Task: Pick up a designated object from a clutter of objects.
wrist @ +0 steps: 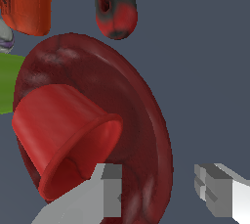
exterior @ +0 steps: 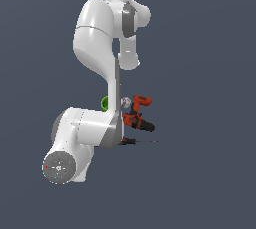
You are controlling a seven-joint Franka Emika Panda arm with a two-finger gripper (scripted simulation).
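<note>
Exterior view: arm (exterior: 95, 73) hides most of the clutter; green cup (exterior: 104, 103) peeks out to its left, pale ball (exterior: 126, 102), orange-black drill (exterior: 138, 115) and screwdriver (exterior: 137, 141) peek out to its right. Bowl and gripper hidden. Wrist view: gripper (wrist: 158, 191) spread, fingers (wrist: 108, 189) straddling the dark red bowl (wrist: 141, 120) rim; red cup (wrist: 66, 132) lies tipped in the bowl.

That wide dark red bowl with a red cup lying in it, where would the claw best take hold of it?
Probably at the thin rim of the wide, shallow dark red round bowl, on the bare side away from the brighter red cup lying in it. The open claw already has one finger over the bowl's inside and the other outside the rim, so closing there should pinch the wall.
</note>
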